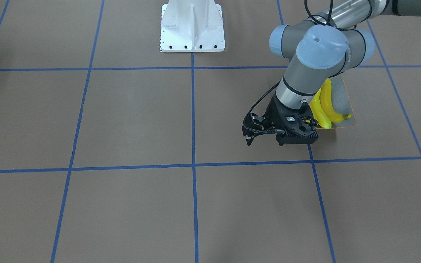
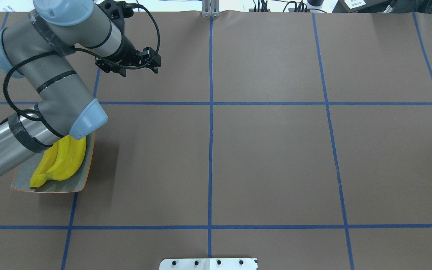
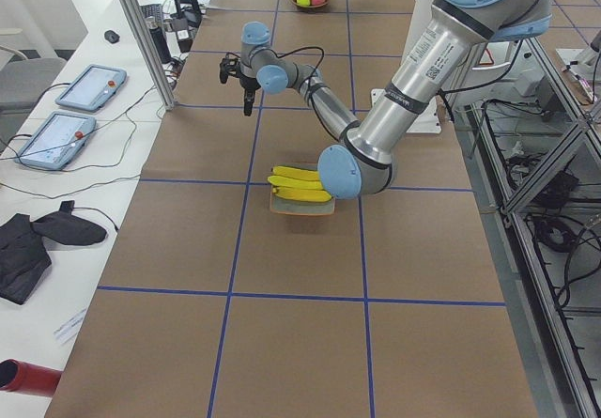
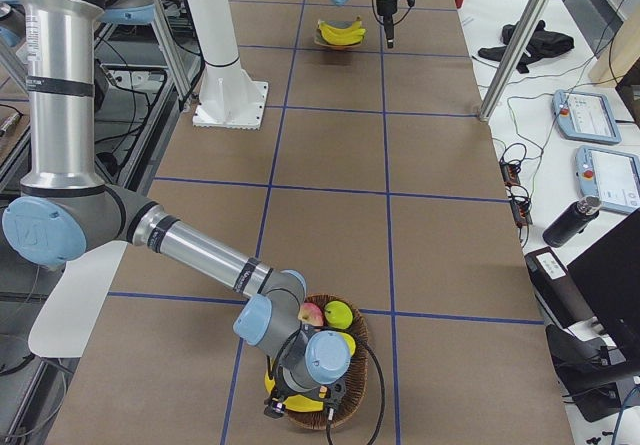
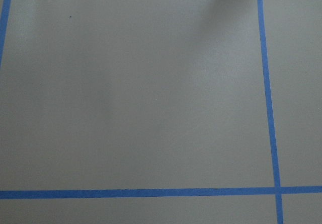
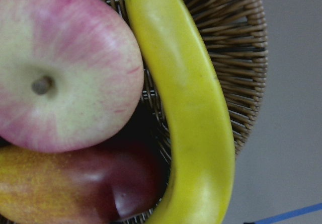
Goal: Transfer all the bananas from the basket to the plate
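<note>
Three yellow bananas [image 2: 64, 161] lie side by side on the grey-green plate [image 2: 84, 176] with its orange rim, partly under my left arm. My left gripper [image 1: 265, 140] hangs over bare table beyond the plate, holding nothing; its jaws stand open. At the table's other end, the wicker basket [image 4: 340, 405] holds one more banana [image 6: 191, 108] beside a pink-and-pale apple [image 6: 65, 68] and a red-yellow fruit [image 6: 60, 183]. My right gripper [image 4: 300, 403] is down in the basket, close over that banana. Its fingers are well open; I cannot tell whether they are moving.
The white robot base [image 1: 192, 29] stands at mid-table on the robot's side. Blue tape lines cross the brown table. Metal posts [image 3: 141, 33] and a side bench with tablets [image 3: 89, 85] and cables run along the operators' side.
</note>
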You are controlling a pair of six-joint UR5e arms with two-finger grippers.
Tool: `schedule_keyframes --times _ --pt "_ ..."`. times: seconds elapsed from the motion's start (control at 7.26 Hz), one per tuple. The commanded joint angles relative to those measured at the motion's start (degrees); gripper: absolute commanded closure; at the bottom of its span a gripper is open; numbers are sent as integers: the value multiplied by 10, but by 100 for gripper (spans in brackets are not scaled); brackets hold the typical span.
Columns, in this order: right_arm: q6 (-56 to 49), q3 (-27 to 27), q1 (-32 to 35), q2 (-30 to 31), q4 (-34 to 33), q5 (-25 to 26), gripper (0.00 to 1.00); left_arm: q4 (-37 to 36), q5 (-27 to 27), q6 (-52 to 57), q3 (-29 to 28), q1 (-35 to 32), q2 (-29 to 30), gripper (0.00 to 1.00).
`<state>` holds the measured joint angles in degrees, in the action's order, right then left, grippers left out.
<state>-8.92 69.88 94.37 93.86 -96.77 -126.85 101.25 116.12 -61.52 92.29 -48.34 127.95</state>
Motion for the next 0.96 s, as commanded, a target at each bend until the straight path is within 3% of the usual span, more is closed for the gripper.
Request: schedule_keyframes --times 0.0,0.83 --pt "0 -1 0 0 0 1 31 0 0 0 1 1 0 0" --pt "1 0 0 0 1 1 30 0 0 0 1 0 0 0"
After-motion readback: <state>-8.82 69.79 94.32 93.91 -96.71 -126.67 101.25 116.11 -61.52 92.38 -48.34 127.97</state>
